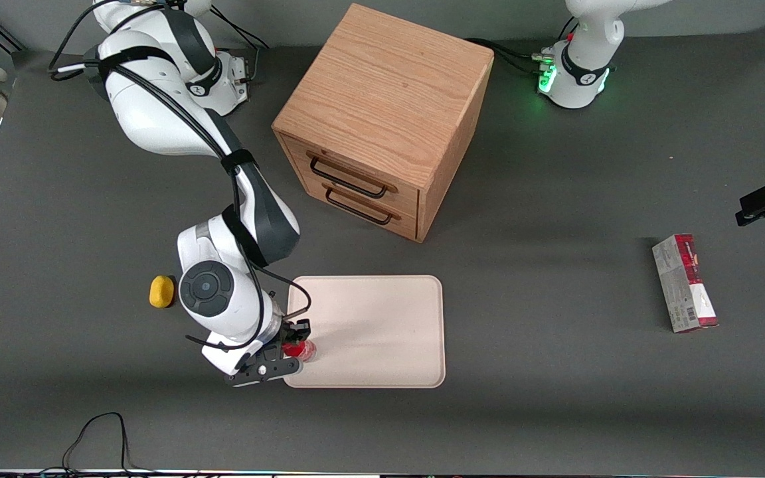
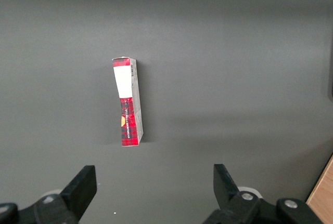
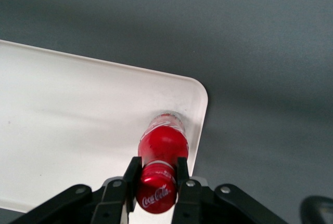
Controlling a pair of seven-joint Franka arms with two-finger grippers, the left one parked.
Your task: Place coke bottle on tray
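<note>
The coke bottle (image 3: 162, 143), red with a red cap, stands upright over the cream-beige tray (image 3: 78, 115), just inside a rounded corner. My right gripper (image 3: 157, 169) is shut on the bottle's neck just below the cap, one black finger on each side. In the front view the gripper (image 1: 296, 345) and the bottle (image 1: 304, 350) are at the tray's (image 1: 382, 318) corner nearest the camera, toward the working arm's end. Whether the bottle's base touches the tray I cannot tell.
A wooden drawer cabinet (image 1: 382, 113) stands farther from the camera than the tray. A yellow lump (image 1: 162, 291) lies beside the working arm's wrist. A red-and-grey carton (image 1: 684, 282) (image 2: 128, 102) lies toward the parked arm's end. A black cable (image 1: 100, 431) loops near the table's front edge.
</note>
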